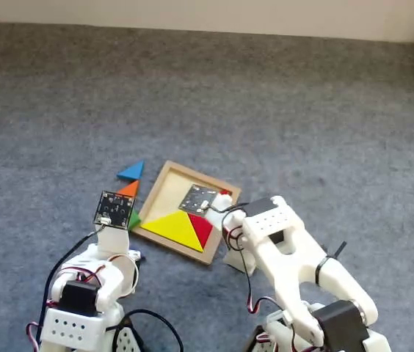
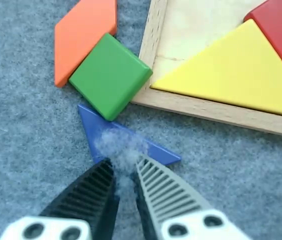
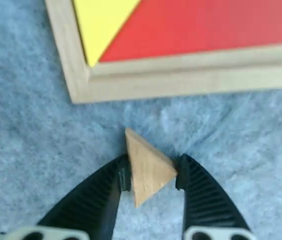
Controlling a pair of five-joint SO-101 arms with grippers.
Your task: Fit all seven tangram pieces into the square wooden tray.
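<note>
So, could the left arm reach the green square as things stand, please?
Probably yes: the left tool is close to the green square, its top uncovered; only the flat blue triangle lies between; tray and orange parallelogram abut it.

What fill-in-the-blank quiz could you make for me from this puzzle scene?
1. Beside the red triangle in the tray lies a ___ one.
2. The square just outside the tray is ___.
3. The slanted piece touching the square is ___.
4. The right arm's jaws are shut on a wooden piece shaped like a ___.

Missing words: yellow; green; orange; triangle.
</note>
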